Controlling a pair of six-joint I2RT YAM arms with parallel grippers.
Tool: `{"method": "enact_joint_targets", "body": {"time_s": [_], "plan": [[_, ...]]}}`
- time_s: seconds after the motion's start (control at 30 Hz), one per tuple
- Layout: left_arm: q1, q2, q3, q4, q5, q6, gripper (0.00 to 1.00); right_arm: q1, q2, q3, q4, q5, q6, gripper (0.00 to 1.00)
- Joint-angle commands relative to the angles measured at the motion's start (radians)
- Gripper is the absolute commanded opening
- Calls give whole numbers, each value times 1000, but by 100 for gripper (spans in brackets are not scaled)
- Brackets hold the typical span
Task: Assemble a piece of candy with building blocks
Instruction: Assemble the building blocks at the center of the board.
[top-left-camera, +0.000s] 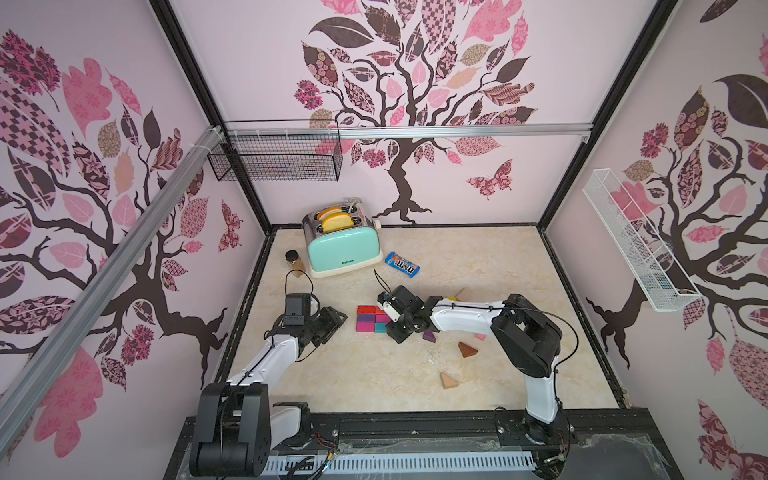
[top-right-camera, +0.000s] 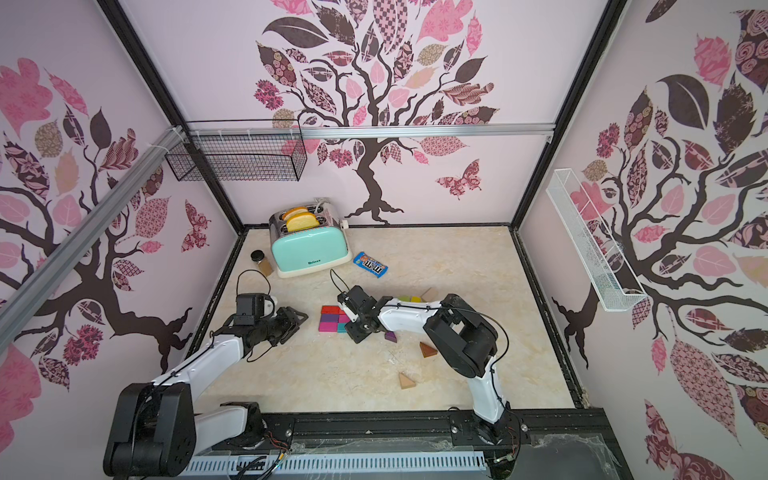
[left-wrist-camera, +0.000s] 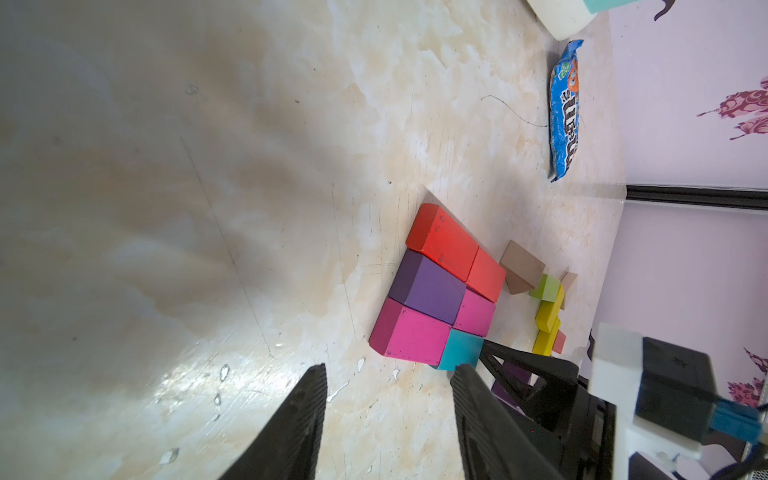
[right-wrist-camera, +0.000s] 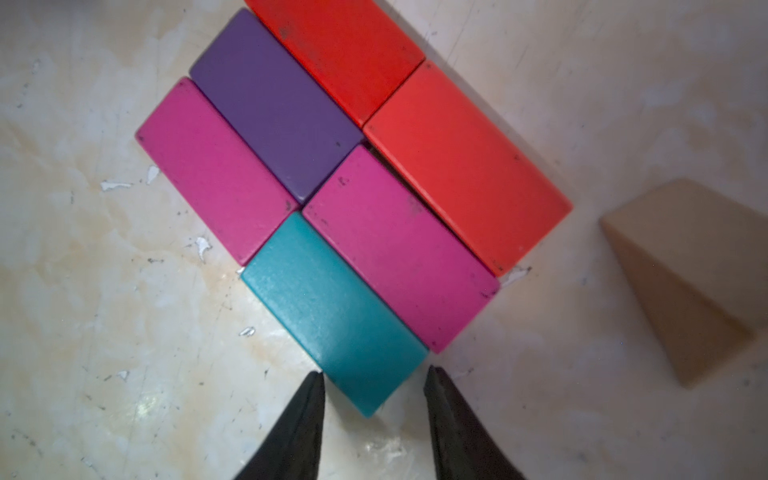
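Between jaws of right gripper (right-wrist-camera: 374, 372): teal block (right-wrist-camera: 332, 307) corner, flat on tbl (right-wrist-camera: 83, 291).

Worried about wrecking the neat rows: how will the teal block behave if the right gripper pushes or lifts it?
Likely stiff: the teal block looks like painted wood. Lying flat, it probably slides rather than tips or rolls. Its long side sits flush against a magenta block, so a push may shift that too. The right gripper straddles one corner, so closing there might twist it.
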Motion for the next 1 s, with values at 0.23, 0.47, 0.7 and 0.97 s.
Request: {"method": "enact_joint_targets", "body": {"time_s": [0.23, 0.47, 0.7, 0.97], "plan": [[5, 6, 4, 14, 14, 10, 53, 4, 16, -11, -41, 26, -5, 48], [5, 11, 9, 12, 13, 16, 53, 3, 37, 17, -58, 44, -17, 49], [7, 15, 0, 20, 13, 15, 54, 3, 51, 30, -57, 32, -28, 49], [8, 17, -5, 25, 11, 13, 53, 3, 51, 24, -41, 5, -45, 49]]}}
